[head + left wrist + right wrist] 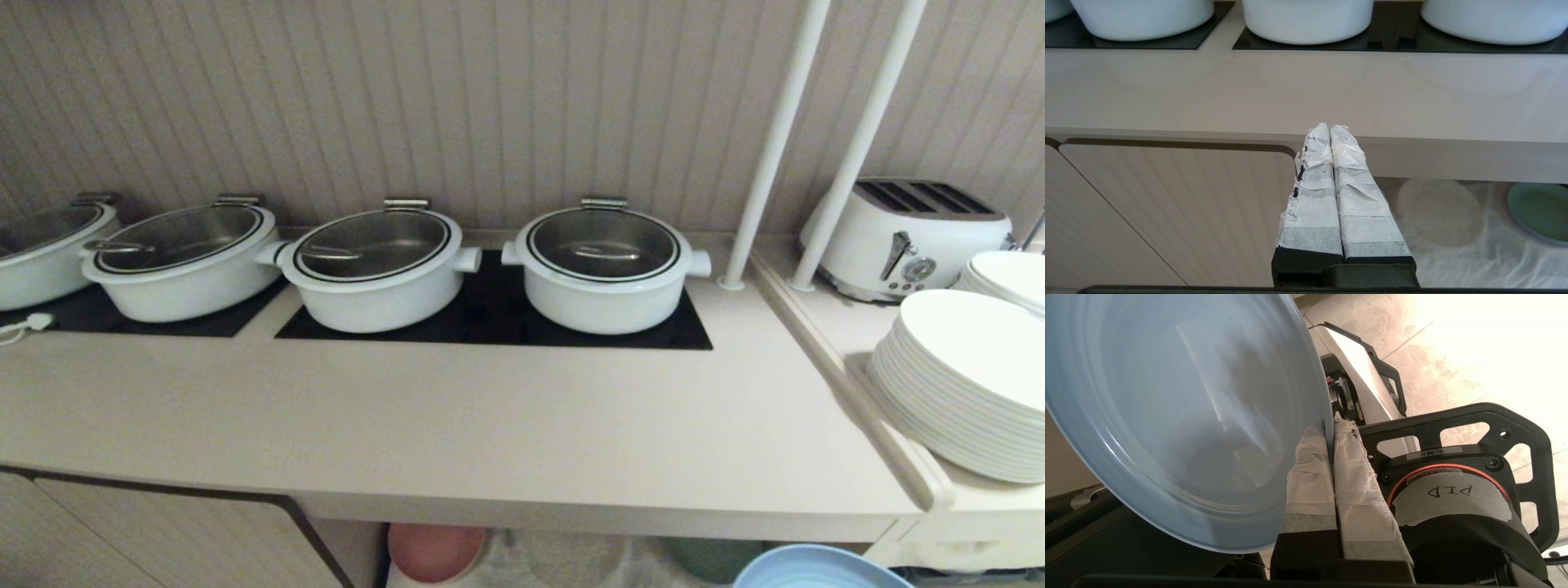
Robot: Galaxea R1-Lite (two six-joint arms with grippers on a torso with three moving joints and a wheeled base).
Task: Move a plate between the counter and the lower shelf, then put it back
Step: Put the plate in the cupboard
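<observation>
The light-blue plate [1180, 416] is held by its rim in my right gripper [1329, 424], which is shut on it; the plate stands tilted beside the taped fingers [1355, 477]. In the head view only the plate's top edge [816, 567] shows, low at the right, below the counter's front edge [571, 510]. The counter [457, 408] is a long beige worktop with black hob panels. The lower shelf [1474, 253], lined with wrinkled white cloth, opens under it. My left gripper [1329, 127] is shut and empty, parked in front of the counter edge near the cabinet door.
Several white lidded pots [604, 265] sit on the hob panels [490, 327]. A stack of white plates [963, 384] and a toaster [906, 237] stand on the raised side ledge at the right. A pink plate [437, 551] and a green plate [1541, 210] lie in the shelf. Two white poles [775, 147] rise at the counter's right end.
</observation>
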